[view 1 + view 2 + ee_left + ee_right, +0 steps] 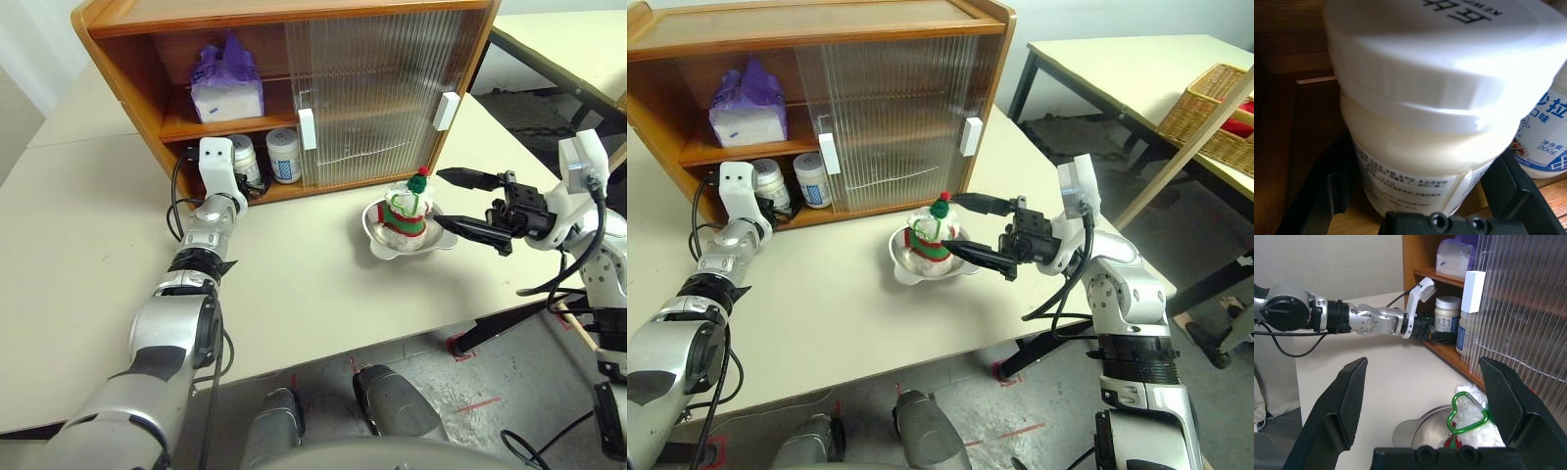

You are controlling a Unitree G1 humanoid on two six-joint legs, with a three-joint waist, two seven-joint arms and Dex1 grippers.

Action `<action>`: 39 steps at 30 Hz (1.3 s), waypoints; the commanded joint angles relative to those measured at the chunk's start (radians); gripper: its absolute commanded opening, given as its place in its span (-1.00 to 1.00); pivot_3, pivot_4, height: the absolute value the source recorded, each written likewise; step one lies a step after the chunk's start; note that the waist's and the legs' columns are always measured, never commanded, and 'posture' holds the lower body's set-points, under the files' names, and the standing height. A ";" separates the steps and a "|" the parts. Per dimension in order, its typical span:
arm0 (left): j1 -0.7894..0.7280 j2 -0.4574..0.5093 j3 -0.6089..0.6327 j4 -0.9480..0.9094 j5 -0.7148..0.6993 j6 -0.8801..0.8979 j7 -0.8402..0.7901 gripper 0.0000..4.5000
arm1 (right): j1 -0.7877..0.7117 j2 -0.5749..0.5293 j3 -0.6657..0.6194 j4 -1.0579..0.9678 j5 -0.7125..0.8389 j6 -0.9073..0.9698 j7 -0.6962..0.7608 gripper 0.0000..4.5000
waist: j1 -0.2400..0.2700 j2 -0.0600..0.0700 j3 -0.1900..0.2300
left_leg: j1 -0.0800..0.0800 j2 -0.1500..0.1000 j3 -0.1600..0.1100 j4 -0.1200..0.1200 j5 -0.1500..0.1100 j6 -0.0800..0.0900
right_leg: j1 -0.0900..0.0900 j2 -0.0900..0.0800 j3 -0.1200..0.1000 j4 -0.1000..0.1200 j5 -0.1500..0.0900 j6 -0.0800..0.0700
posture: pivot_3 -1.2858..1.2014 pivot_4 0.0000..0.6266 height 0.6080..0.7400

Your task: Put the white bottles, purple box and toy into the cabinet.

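Observation:
The wooden cabinet [294, 14] stands at the back of the table, its left half uncovered. On its upper shelf lies the purple box [227, 83]. Two white bottles [284, 154] stand side by side on the lower shelf. My left gripper [1436, 333] reaches into that shelf, open, with one finger [1327, 196] on each side of the left bottle [1415, 147]. The toy [405, 211] sits in a steel bowl [376, 235] in front of the cabinet. My right gripper [439, 199] hovers open just right of the toy, pointing at it.
The ribbed sliding doors [382, 88] with white handles [307, 128] cover the cabinet's right half. A green heart clip [1464, 411] hangs on the toy. A second table with a wicker basket [1215, 108] stands to the right. The table's front edge [392, 338] is close.

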 commanded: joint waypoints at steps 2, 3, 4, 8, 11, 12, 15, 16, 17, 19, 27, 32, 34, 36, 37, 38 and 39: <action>0.028 0.009 0.024 -0.046 -0.020 -0.016 -0.012 0.99 | 0.001 -0.004 -0.005 -0.011 0.001 0.004 -0.002 1.00 | -0.002 0.000 0.000 | 0.000 0.000 0.000 0.000 0.000 0.000 | 0.000 0.000 0.000 0.000 0.000 0.000 | -0.25 -0.68 1.00; 0.042 0.009 0.020 -0.068 -0.020 -0.017 -0.019 0.99 | 0.001 -0.003 -0.005 -0.013 0.001 0.005 -0.004 1.00 | -0.002 0.000 0.000 | 0.000 0.000 0.001 0.000 0.000 0.000 | 0.000 0.000 0.000 0.000 0.000 0.000 | -0.25 -0.69 1.00; 0.058 0.010 0.015 -0.094 -0.017 -0.015 -0.025 0.99 | 0.001 -0.003 -0.005 -0.015 0.002 0.005 -0.005 1.00 | -0.003 0.000 0.000 | 0.000 0.000 0.001 0.000 0.000 0.000 | 0.000 0.000 0.000 0.000 0.000 0.000 | -0.25 -0.69 1.00; 0.211 0.024 -0.003 -0.374 -0.020 0.058 -0.053 0.99 | 0.003 -0.004 -0.009 -0.020 0.004 0.007 -0.010 1.00 | -0.009 0.000 0.000 | 0.000 -0.002 0.006 -0.001 -0.001 -0.001 | -0.001 0.001 -0.001 -0.001 -0.001 0.001 | -0.25 -0.69 1.00; 0.329 0.034 -0.004 -0.598 -0.030 0.152 -0.057 0.99 | 0.003 -0.004 -0.010 -0.016 0.004 0.006 -0.009 1.00 | -0.016 0.000 0.000 | 0.000 -0.002 0.012 -0.001 -0.002 -0.001 | -0.001 0.001 -0.001 -0.001 -0.002 0.001 | -0.24 -0.69 1.00; 0.370 0.040 -0.004 -0.675 -0.033 0.191 -0.058 0.99 | 0.002 -0.002 -0.008 -0.014 0.002 0.004 -0.008 1.00 | -0.016 0.000 0.000 | 0.000 -0.002 0.013 -0.001 -0.002 -0.001 | -0.001 0.001 -0.001 -0.001 -0.002 0.001 | -0.24 -0.70 1.00; 0.453 0.044 0.000 -0.833 -0.042 0.279 -0.056 0.99 | -0.002 0.004 -0.003 -0.008 -0.001 0.001 -0.006 1.00 | -0.012 0.000 0.000 | 0.000 -0.002 0.016 -0.001 -0.003 -0.001 | -0.001 0.001 -0.001 -0.001 -0.003 0.000 | -0.24 -0.70 1.00; 0.475 0.045 -0.001 -0.870 -0.042 0.303 -0.055 0.99 | -0.005 0.008 -0.001 -0.005 -0.002 -0.002 -0.005 1.00 | -0.010 0.000 0.000 | 0.000 -0.002 0.016 -0.001 -0.003 -0.001 | -0.001 0.001 -0.001 -0.001 -0.003 0.000 | -0.23 -0.71 1.00; 0.499 0.045 -0.003 -0.908 -0.043 0.325 -0.054 0.99 | -0.008 0.011 0.002 -0.003 -0.003 -0.003 -0.004 1.00 | -0.009 0.000 0.000 | 0.000 -0.002 0.016 -0.001 -0.003 -0.001 | 0.000 0.001 -0.001 -0.001 -0.003 0.000 | -0.23 -0.71 1.00; 0.560 0.046 -0.012 -1.001 -0.050 0.371 -0.067 0.99 | -0.012 0.015 0.004 0.002 -0.005 -0.005 -0.002 1.00 | -0.008 0.000 0.000 | 0.001 -0.002 0.016 -0.001 -0.003 -0.001 | 0.000 0.001 0.000 -0.001 -0.003 -0.002 | -0.23 -0.72 1.00; 0.609 0.020 -0.090 -1.139 -0.095 0.396 -0.179 0.80 | -0.013 0.013 0.001 0.009 -0.009 -0.006 0.007 1.00 | 0.011 0.000 -0.001 | 0.000 0.003 0.000 -0.001 -0.009 -0.011 | -0.002 -0.001 0.004 0.000 0.003 -0.018 | -0.23 -0.72 1.00; 0.547 -0.021 -0.108 -1.141 -0.125 0.381 -0.211 0.14 | -0.011 0.015 0.003 0.008 -0.010 -0.006 0.007 1.00 | 0.020 0.001 -0.001 | 0.000 0.007 -0.004 -0.001 -0.008 -0.010 | -0.002 -0.001 0.003 0.000 0.002 -0.020 | -0.23 -0.74 1.00; 0.508 -0.030 -0.122 -1.125 -0.124 0.375 -0.227 -0.19 | -0.011 0.016 0.004 0.007 -0.011 -0.007 0.007 1.00 | 0.025 0.001 -0.001 | 0.000 0.007 -0.004 -0.001 -0.008 -0.009 | -0.002 0.000 0.003 0.000 0.002 -0.020 | -0.23 -0.74 1.00; 0.472 -0.029 -0.143 -1.104 -0.102 0.362 -0.236 -0.52 | -0.012 0.017 0.004 0.006 -0.012 -0.008 0.005 1.00 | 0.029 0.001 -0.001 | 0.000 0.006 -0.004 -0.001 -0.007 -0.008 | -0.002 0.000 0.002 0.000 0.002 -0.020 | -0.23 -0.74 1.00; 0.459 -0.024 -0.155 -1.095 -0.086 0.353 -0.239 -0.70 | -0.011 0.018 0.004 0.005 -0.013 -0.009 0.004 1.00 | 0.030 0.001 -0.001 | 0.000 0.006 -0.004 -0.001 -0.007 -0.008 | -0.001 0.000 0.002 0.000 0.002 -0.020 | -0.24 -0.75 1.00; 0.448 -0.022 -0.162 -1.088 -0.078 0.344 -0.242 -0.86 | -0.011 0.018 0.004 0.004 -0.013 -0.009 0.003 1.00 | 0.030 0.001 -0.001 | 0.000 0.006 -0.004 0.000 -0.007 -0.008 | -0.001 0.001 0.002 0.000 0.002 -0.019 | -0.24 -0.75 1.00; 0.439 -0.022 -0.166 -1.081 -0.073 0.338 -0.243 -0.99 | -0.010 0.019 0.003 0.003 -0.013 -0.010 0.001 1.00 | 0.030 0.001 -0.001 | 0.000 0.006 -0.004 0.000 -0.007 -0.008 | -0.001 0.001 0.002 0.000 0.002 -0.019 | -0.24 -0.75 1.00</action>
